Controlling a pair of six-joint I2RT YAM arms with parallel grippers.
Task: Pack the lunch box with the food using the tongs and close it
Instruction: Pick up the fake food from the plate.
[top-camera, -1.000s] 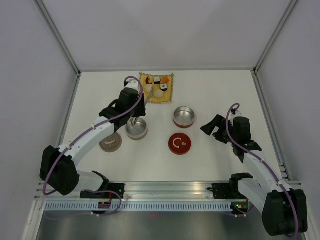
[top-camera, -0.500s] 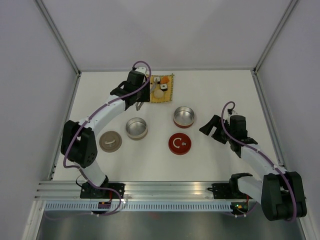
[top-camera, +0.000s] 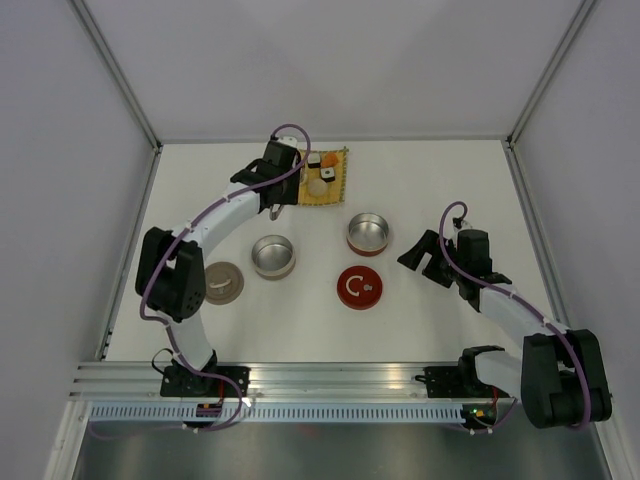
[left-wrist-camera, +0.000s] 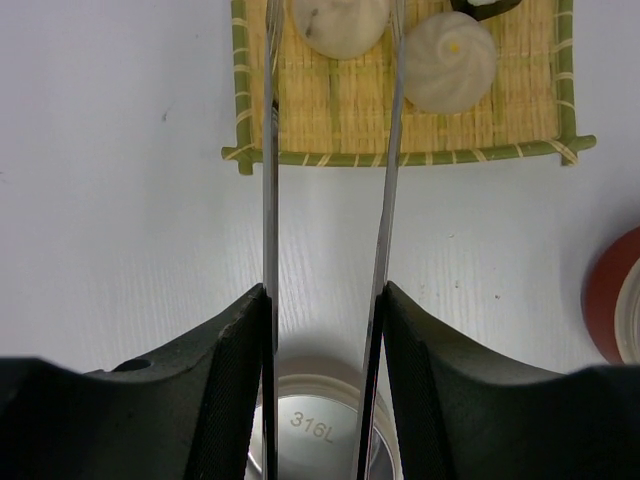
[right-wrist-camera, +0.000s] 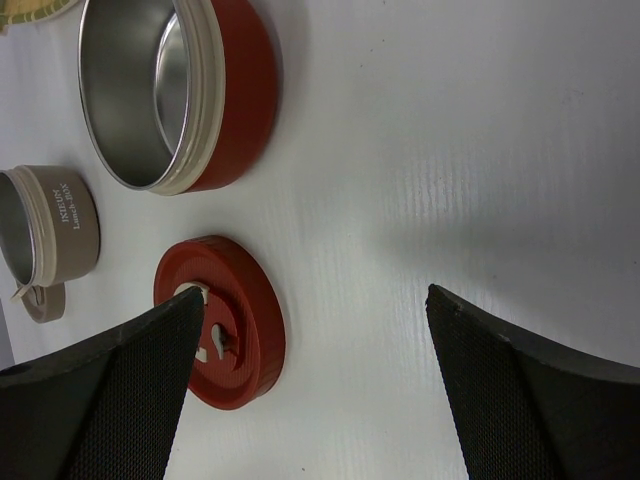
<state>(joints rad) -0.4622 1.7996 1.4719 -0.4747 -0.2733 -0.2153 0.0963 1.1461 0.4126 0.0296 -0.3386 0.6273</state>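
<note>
1. Tongs (left-wrist-camera: 385, 200) pinched between left fingers (left-wrist-camera: 225, 380), pointing over mat (left-wrist-camera: 340, 115) at far side of desk (left-wrist-camera: 120, 230).
2. Tong arms straddle one bun (left-wrist-camera: 340, 22); 2nd bun (left-wrist-camera: 449, 62) just right of them. Tips out of view.
3. Rolls (top-camera: 314, 160) on mat too.
4. Right fingers (right-wrist-camera: 110, 400) spread wide, empty, near red tin (right-wrist-camera: 235, 90) & lid (right-wrist-camera: 225, 320), which lie apart.
5. Steel tin (left-wrist-camera: 315, 420) sits below left fingers.

The bamboo mat (top-camera: 338, 192) lies at the far middle of the table (top-camera: 450, 180). My tongs (left-wrist-camera: 385, 200) reach over its near edge, with a bun (left-wrist-camera: 340, 22) between their arms and a second bun (left-wrist-camera: 450, 62) just to the right. Nearer me sit the left tin (top-camera: 272, 272) and the right tin (top-camera: 368, 249). The left lid (top-camera: 220, 283) lies left of the first, and the right lid (top-camera: 359, 288) in front of the second.
</note>
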